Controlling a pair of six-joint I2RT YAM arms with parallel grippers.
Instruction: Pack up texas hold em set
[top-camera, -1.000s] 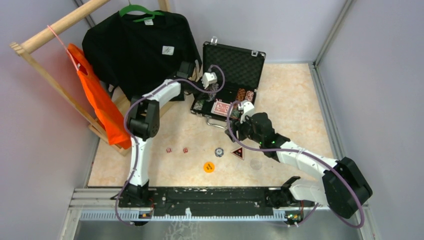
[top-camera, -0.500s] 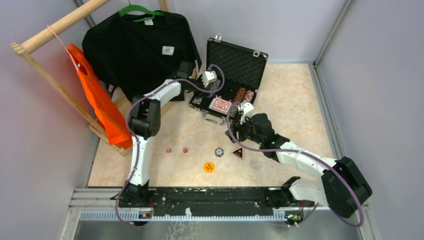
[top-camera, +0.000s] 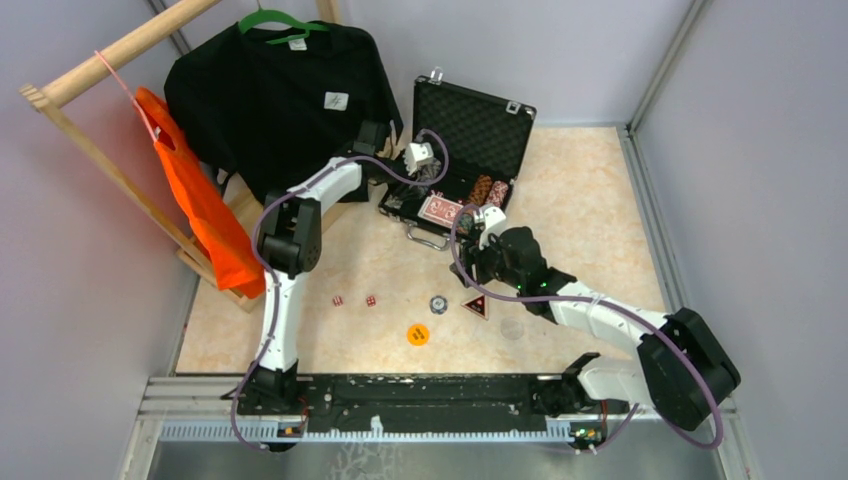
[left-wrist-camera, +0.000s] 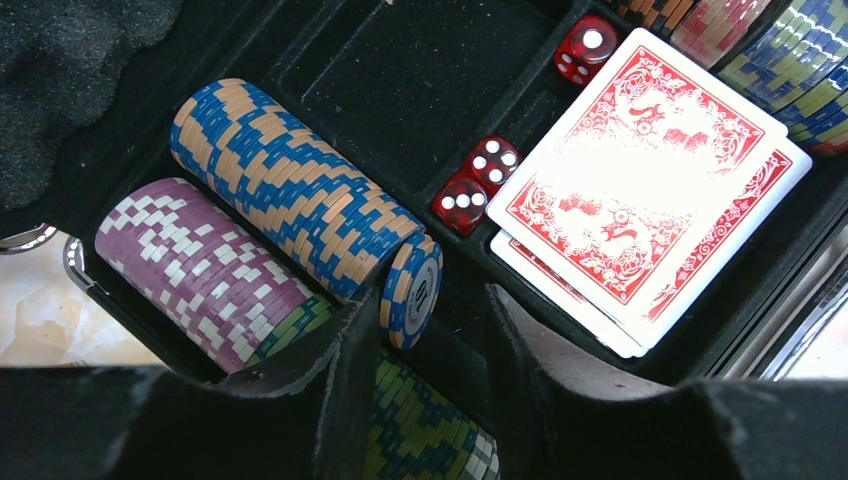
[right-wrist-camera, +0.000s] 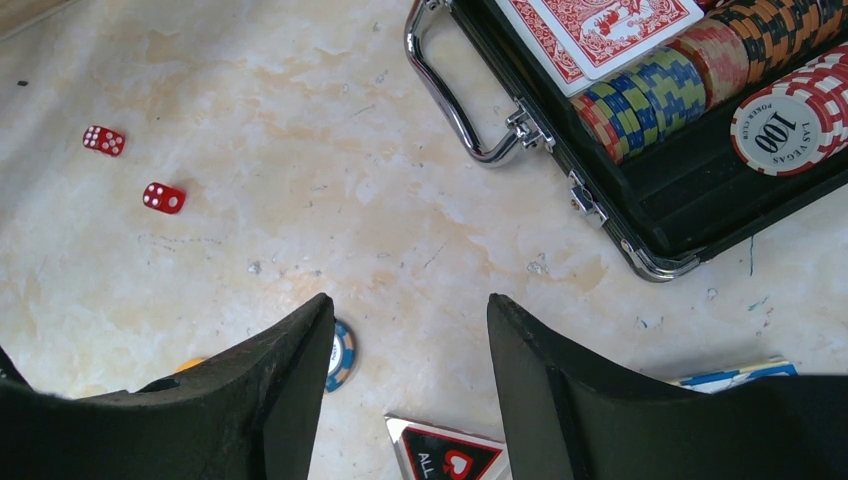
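The left tool (left-wrist-camera: 430, 320) was shut tight a moment ago and has now opened part way, so it has let go of the blue and tan striped poker chip (left-wrist-camera: 411, 292). That chip stands on its edge at the end of the row of blue and tan chips (left-wrist-camera: 290, 190) inside the black case with silver latches (top-camera: 470, 118). So one more piece looks packed. The chip sits right between the left tool's fingers, and the tool holds nothing. The right tool (right-wrist-camera: 410, 315) is open and empty, hanging over the pale stone-look surface (right-wrist-camera: 300, 120) near the case. Some pieces are not packed yet. A blue and white chip (right-wrist-camera: 340, 355) lies just under the right tool, and a red triangle token (right-wrist-camera: 445, 458) lies close by. Two red dice (right-wrist-camera: 163, 197) and an orange round token (top-camera: 418, 334) lie farther off.
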